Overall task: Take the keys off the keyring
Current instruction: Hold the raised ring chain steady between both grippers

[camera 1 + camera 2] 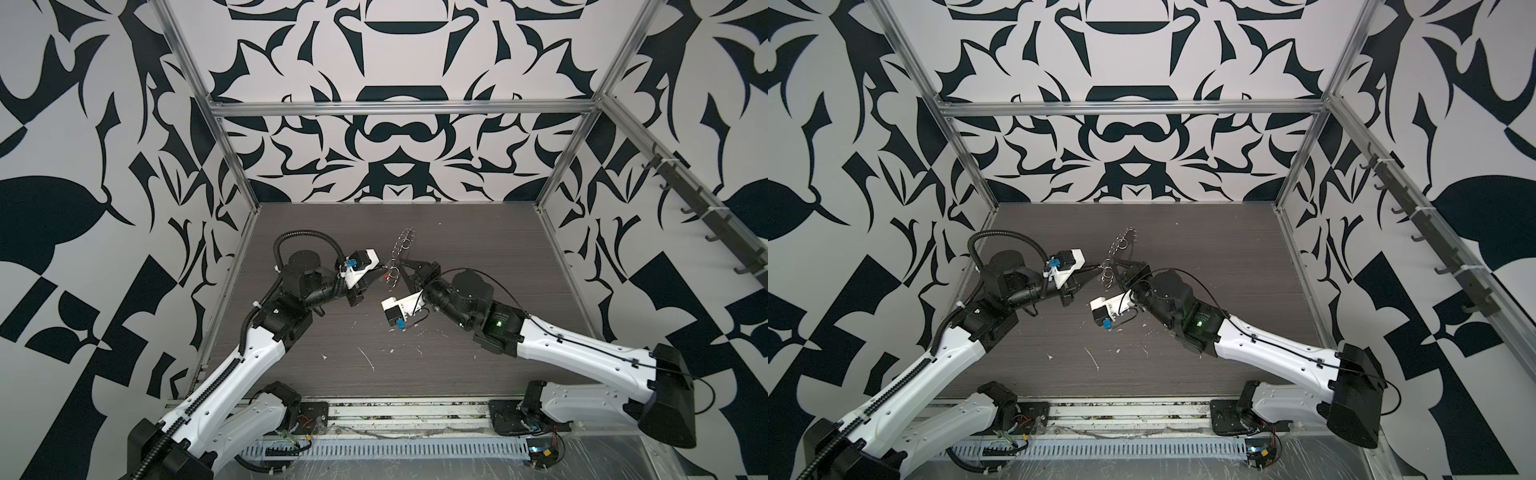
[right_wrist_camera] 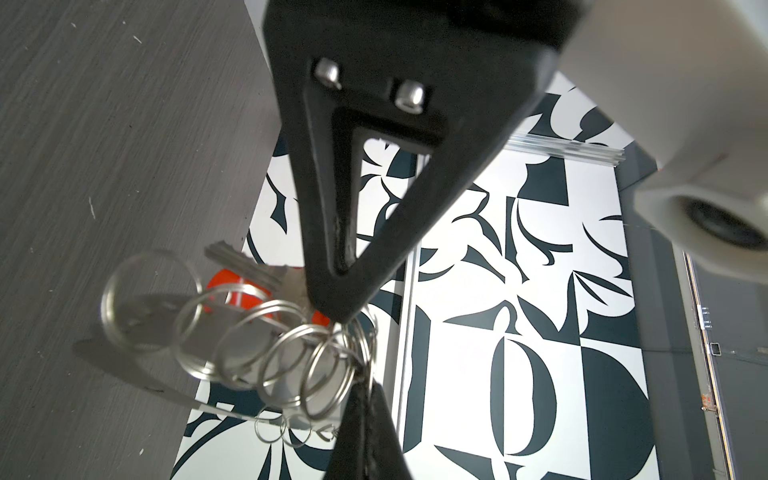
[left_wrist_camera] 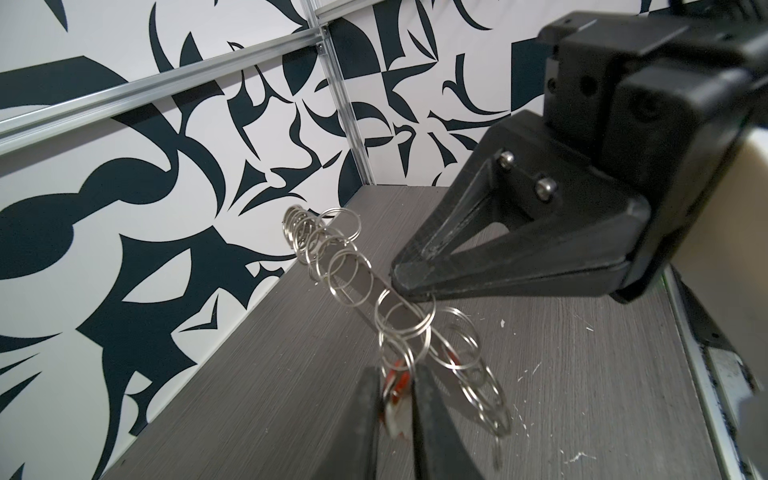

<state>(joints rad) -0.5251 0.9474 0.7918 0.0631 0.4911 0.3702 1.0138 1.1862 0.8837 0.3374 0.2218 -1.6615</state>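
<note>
A chain of several linked silvery keyrings [image 1: 402, 245] [image 1: 1120, 242] hangs in the air above the middle of the table. My right gripper [image 1: 400, 261] [image 2: 364, 380] is shut on one ring of the chain [image 2: 328, 374]. My left gripper [image 1: 383, 273] [image 3: 397, 392] meets it from the left, and its two fingers [image 3: 368, 415] are closed narrowly round the red tag with a white label [image 3: 398, 380]. In the right wrist view a silvery key [image 2: 249, 266] of the keys lies beside the red tag [image 2: 224, 282], just behind the left gripper's tip [image 2: 338, 313].
The dark wood-grain table [image 1: 478, 257] carries small white scuffs and flecks [image 1: 368, 359] near the front. Patterned walls and aluminium frame rails [image 1: 399, 109] close the cell on three sides. A rack of dark hooks [image 1: 706, 216] runs along the right wall.
</note>
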